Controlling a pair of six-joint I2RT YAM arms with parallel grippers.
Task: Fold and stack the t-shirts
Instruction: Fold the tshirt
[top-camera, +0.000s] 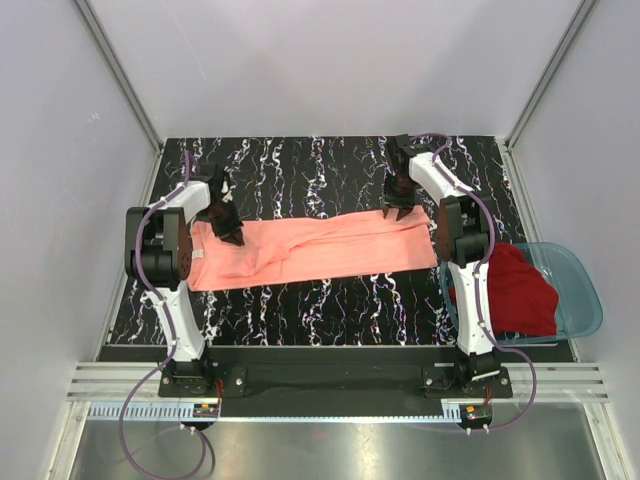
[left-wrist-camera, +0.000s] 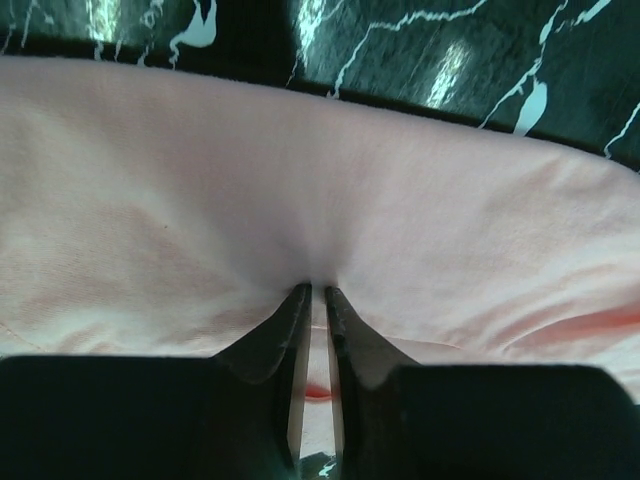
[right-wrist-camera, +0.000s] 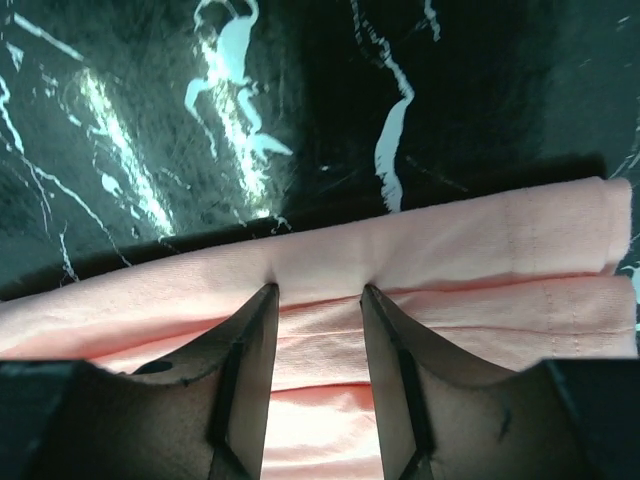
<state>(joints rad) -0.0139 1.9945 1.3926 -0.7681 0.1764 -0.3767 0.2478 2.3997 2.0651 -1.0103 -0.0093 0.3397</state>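
Observation:
A salmon-pink t-shirt (top-camera: 320, 250) lies folded into a long strip across the black marbled table (top-camera: 330, 170). My left gripper (top-camera: 233, 236) is down on the strip's left end. In the left wrist view the left gripper (left-wrist-camera: 318, 290) stands almost closed, with a pinch of pink cloth (left-wrist-camera: 300, 180) drawn in between the tips. My right gripper (top-camera: 395, 212) is at the far right corner. In the right wrist view the right gripper (right-wrist-camera: 320, 290) is open, its tips pressing on the layered edge of the pink shirt (right-wrist-camera: 450, 240). A dark red t-shirt (top-camera: 515, 290) lies bunched in the basin.
A translucent blue plastic basin (top-camera: 585, 290) stands at the table's right edge, beside the right arm's base. White walls close off the back and both sides. Bare marbled table (right-wrist-camera: 300, 100) runs beyond the shirt's far edge.

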